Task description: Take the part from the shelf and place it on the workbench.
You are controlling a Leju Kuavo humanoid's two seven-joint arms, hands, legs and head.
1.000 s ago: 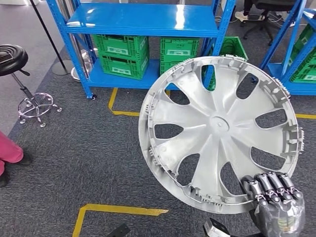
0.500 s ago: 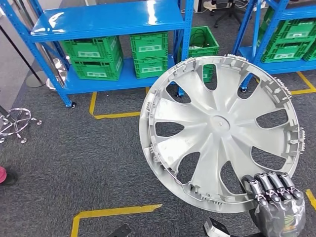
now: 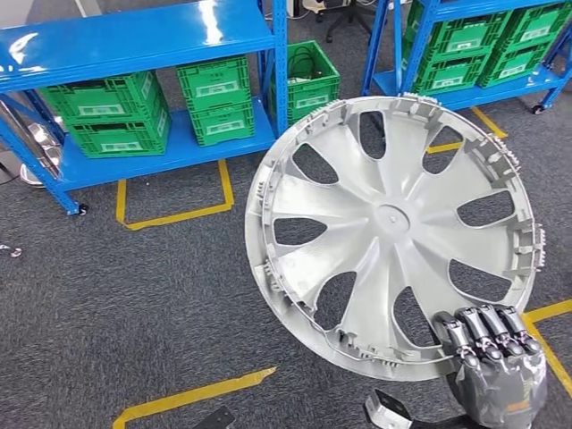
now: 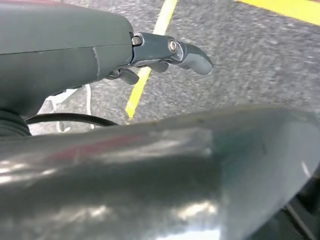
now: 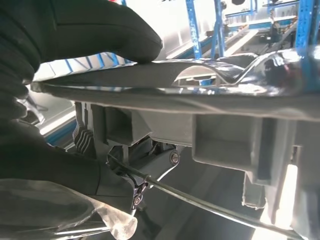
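The part is a large silver wheel cover (image 3: 391, 223) with curved spokes, held up tilted above the grey carpet in the head view. My right hand (image 3: 499, 366) grips its lower right rim, with the fingers curled over the edge. In the right wrist view the rim of the wheel cover (image 5: 226, 100) runs across the picture, and the thumb (image 5: 113, 30) presses on its top face. My left hand (image 4: 113, 50) hangs over the carpet with its fingers (image 4: 188, 55) stretched out and nothing in them.
A blue shelf (image 3: 135, 40) stands at the back left with green crates (image 3: 215, 98) on its low level. A second blue shelf (image 3: 472, 36) with more crates is at the back right. Yellow tape lines (image 3: 196, 393) mark the carpet.
The camera has turned right, so the shelves and floor lines have slid left and the stool has left the picture. The wheel cover stays in my right hand at the same place.
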